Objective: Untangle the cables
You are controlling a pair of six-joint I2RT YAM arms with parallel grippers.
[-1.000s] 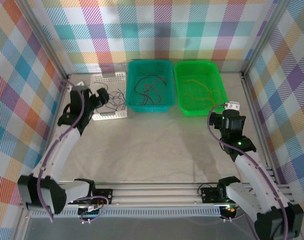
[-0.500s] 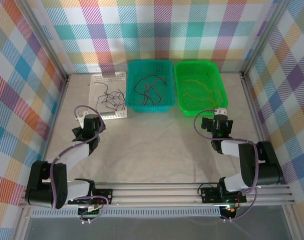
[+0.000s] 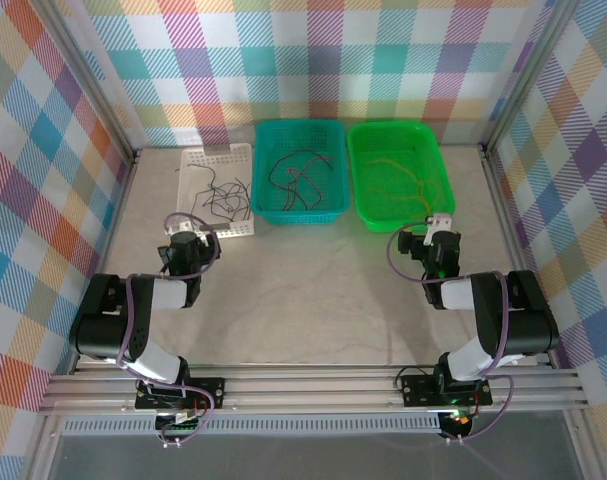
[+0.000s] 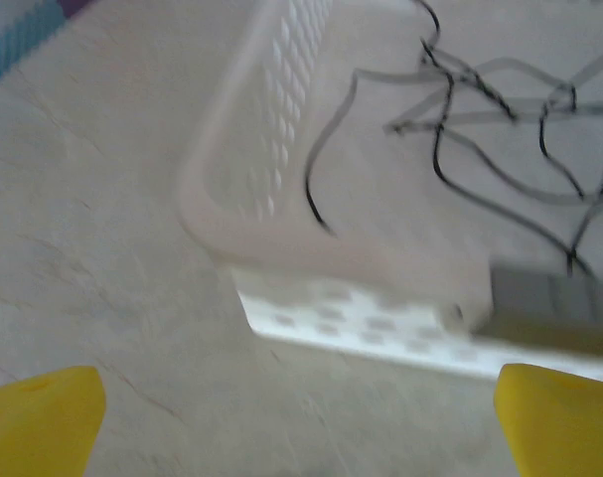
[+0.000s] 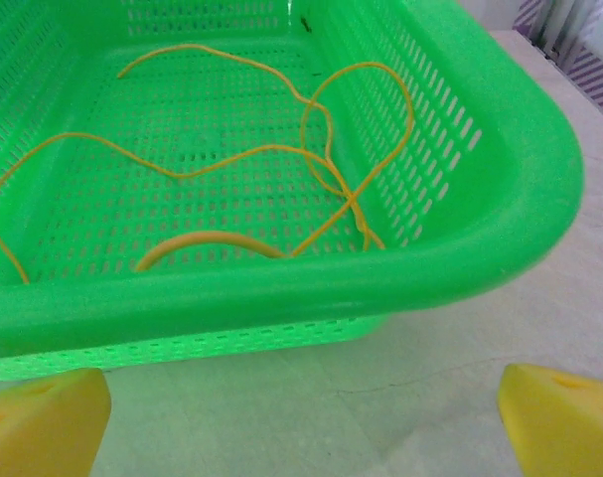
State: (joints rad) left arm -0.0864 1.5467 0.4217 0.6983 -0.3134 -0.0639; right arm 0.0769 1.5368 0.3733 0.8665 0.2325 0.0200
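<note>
Thin black cables (image 3: 223, 200) lie tangled in the white basket (image 3: 219, 232); in the left wrist view the black cables (image 4: 500, 129) sprawl behind its near rim (image 4: 281, 238). Dark and reddish cables (image 3: 298, 175) rest in the teal basket (image 3: 328, 205). Orange-yellow cables (image 5: 281, 169) loop inside the green basket (image 5: 480, 248). My left gripper (image 3: 186, 243) sits low just in front of the white basket, open and empty, its yellow fingertips (image 4: 43, 417) wide apart. My right gripper (image 3: 439, 232) is open and empty before the green basket's near right corner (image 3: 423, 222).
The three baskets stand in a row at the back of the table. Checkered walls and metal posts enclose the sides. Both arms are folded low near the front rail (image 3: 313, 385). Bare tabletop (image 3: 313, 290) stretches between the grippers.
The left arm has pulled back from over the white basket and folded down low in front of it. The right arm has also folded down, its gripper staying near the green basket.
</note>
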